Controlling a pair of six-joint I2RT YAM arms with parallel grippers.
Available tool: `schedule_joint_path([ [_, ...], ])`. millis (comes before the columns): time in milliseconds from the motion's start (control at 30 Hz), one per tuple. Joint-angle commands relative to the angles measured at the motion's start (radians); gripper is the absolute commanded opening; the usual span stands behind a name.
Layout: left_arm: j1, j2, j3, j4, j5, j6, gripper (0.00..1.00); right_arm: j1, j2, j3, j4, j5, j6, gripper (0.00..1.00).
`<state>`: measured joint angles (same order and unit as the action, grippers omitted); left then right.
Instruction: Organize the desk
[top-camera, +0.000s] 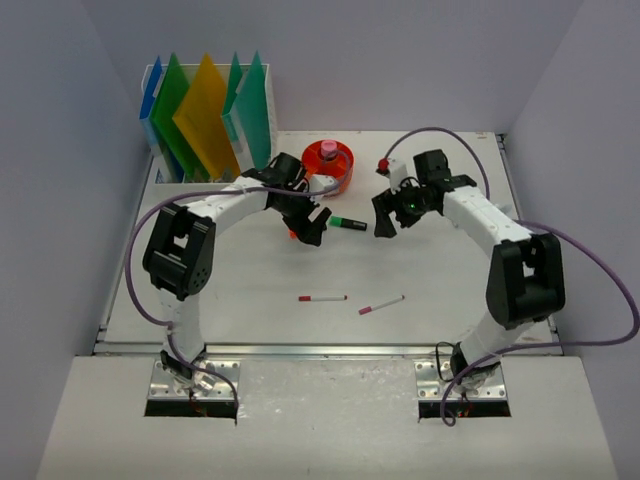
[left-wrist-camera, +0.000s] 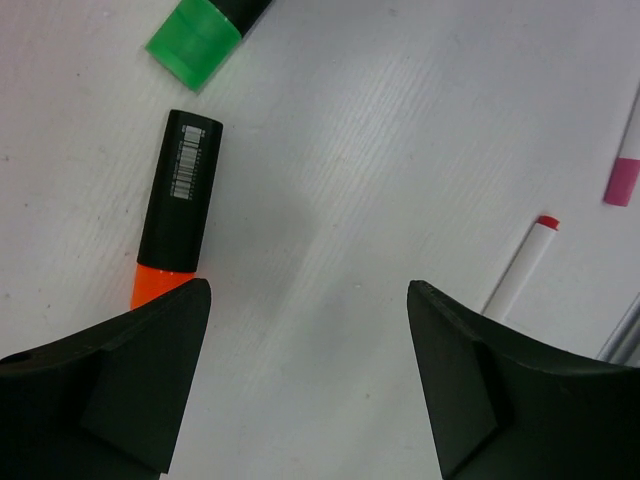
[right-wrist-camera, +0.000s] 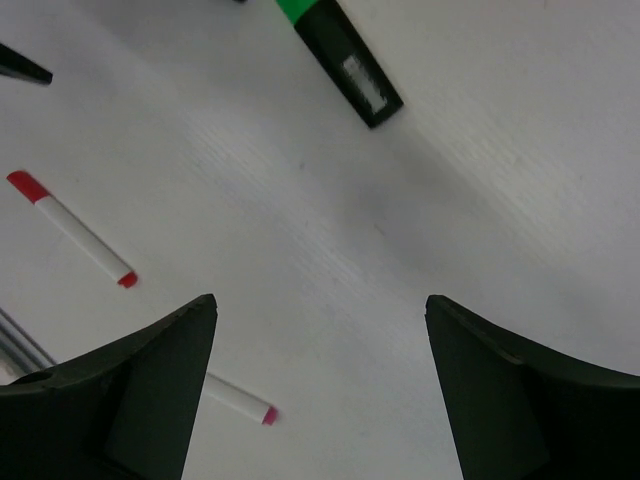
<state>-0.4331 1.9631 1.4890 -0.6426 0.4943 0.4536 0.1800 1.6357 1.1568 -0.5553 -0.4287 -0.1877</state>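
The bench takes up most of the top view, with loose writing things scattered across its middle. A white file rack holding coloured folders stands in its far left corner, and a red round tub sits near the middle of the far edge.

Both arms reach in toward the centre. The left hand and the right hand each hang over the bench with fingers apart and nothing between them.

A green highlighter lies between the two hands. An orange highlighter lies just beside the left hand's finger, outside the gap. Toward the front edge lie a red-capped pen and a pink-capped pen, near each other.

This looks like the approach to a highlighter, with nothing gathered yet. The left hand would need to shift sideways to straddle the orange barrel, then lower and close. The tub seems a likely home for it.
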Motion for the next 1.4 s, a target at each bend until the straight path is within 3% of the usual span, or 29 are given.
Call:
schedule_joint_path([
  [0, 0.106, -0.161, -0.103, 0.152, 0.173, -0.142, 0.81, 0.073, 0.163, 0.226, 0.029, 0.102, -0.025, 0.80],
  [300, 0.228, -0.460, -0.315, 0.256, 0.322, -0.241, 0.96, 0.243, 0.553, 0.673, -0.176, 0.241, -0.131, 0.64],
  [500, 0.270, -0.574, -0.416, 0.333, 0.374, -0.308, 1.00, 0.284, 0.627, 0.723, -0.183, 0.260, -0.204, 0.60],
  [833, 0.277, -0.641, -0.472, 0.330, 0.357, -0.302, 1.00, 0.321, 0.766, 0.852, -0.263, 0.265, -0.289, 0.57],
  [1033, 0.277, -0.654, -0.484, 0.330, 0.346, -0.291, 1.00, 0.338, 0.815, 0.893, -0.345, 0.257, -0.366, 0.49],
  [1133, 0.277, -0.659, -0.493, 0.346, 0.345, -0.306, 1.00, 0.341, 0.817, 0.902, -0.394, 0.242, -0.394, 0.41],
  [1267, 0.277, -0.681, -0.515, 0.393, 0.331, -0.353, 1.00, 0.343, 0.743, 0.861, -0.405, 0.197, -0.373, 0.03],
  [1367, 0.277, -0.710, -0.546, 0.467, 0.279, -0.408, 1.00, 0.338, 0.634, 0.793, -0.319, 0.160, -0.288, 0.00],
])
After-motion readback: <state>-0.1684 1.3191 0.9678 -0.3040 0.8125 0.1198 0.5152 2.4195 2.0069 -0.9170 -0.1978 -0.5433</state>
